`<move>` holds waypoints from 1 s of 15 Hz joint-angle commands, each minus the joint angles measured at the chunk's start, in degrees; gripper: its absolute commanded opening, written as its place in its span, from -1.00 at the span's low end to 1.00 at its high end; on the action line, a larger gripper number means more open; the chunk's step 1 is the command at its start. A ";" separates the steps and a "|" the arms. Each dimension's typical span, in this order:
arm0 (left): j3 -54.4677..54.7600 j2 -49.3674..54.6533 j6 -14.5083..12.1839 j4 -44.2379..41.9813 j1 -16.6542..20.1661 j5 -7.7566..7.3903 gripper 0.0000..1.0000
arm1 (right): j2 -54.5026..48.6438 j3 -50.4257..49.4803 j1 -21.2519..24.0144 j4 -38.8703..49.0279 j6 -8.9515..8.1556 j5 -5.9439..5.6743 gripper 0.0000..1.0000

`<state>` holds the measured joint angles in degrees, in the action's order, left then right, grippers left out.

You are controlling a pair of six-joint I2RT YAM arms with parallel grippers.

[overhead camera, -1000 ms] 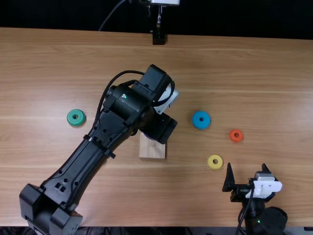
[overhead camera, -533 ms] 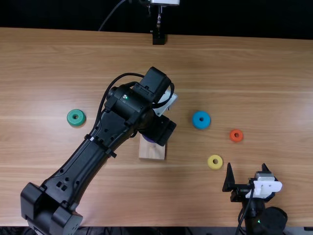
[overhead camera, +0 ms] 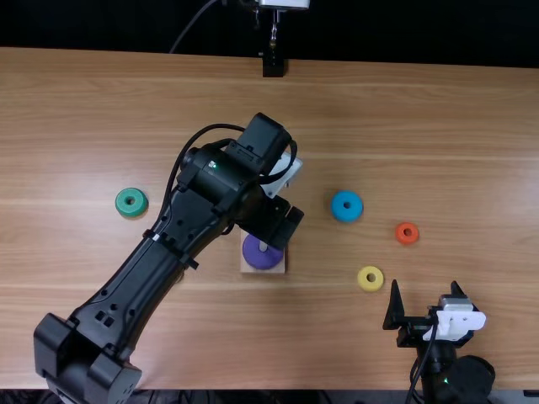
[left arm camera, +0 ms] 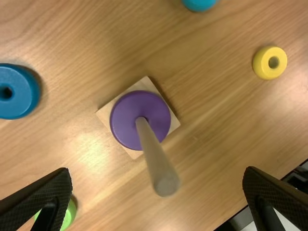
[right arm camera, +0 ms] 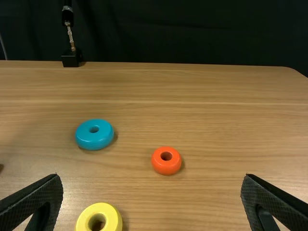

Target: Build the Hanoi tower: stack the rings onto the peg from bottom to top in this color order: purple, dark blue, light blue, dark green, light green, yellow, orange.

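1 of 7 is done, I judge: the purple ring sits around the peg, my left gripper and right gripper spread, 6 left, the dark blue ring next.

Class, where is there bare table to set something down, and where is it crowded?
Bare table runs beyond the light blue ring and orange ring to the far edge, and along the near edge between the left arm and right arm. It is crowded around the peg, beside the left arm.
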<state>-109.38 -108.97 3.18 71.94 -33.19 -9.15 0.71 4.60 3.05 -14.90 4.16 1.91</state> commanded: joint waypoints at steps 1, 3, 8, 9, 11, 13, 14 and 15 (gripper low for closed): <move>-0.22 0.07 -0.44 -0.43 1.99 0.08 1.00 | -0.71 -3.72 0.73 -4.15 0.06 -0.22 1.00; -0.83 1.57 -0.54 -1.07 4.89 -0.45 1.00 | -0.71 -3.72 0.73 -4.15 0.06 -0.22 1.00; -2.06 1.83 -0.86 -1.07 11.83 -0.35 1.00 | -0.71 -3.72 0.73 -4.15 0.06 -0.22 1.00; -1.89 1.83 -0.97 -1.07 13.41 -0.13 1.00 | -0.71 -3.81 0.73 -4.15 0.06 -0.33 1.00; -1.80 1.65 -0.97 -0.96 16.23 0.71 1.00 | -0.71 -3.72 0.73 -4.15 0.06 -0.22 1.00; -1.71 1.13 -0.97 -0.96 18.25 6.72 1.00 | -0.71 -3.81 0.73 -4.15 0.06 -0.22 1.00; -1.71 0.77 -0.97 -0.96 18.16 10.52 1.00 | -0.71 -3.81 0.73 -4.15 0.06 -0.22 1.00; -1.71 -0.28 -0.97 -0.96 17.98 13.47 1.00 | -0.71 -3.72 0.73 -4.15 0.06 -0.22 1.00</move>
<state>-109.40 -108.95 2.94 70.89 -14.92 -0.16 0.71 4.60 3.07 -14.94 4.19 1.91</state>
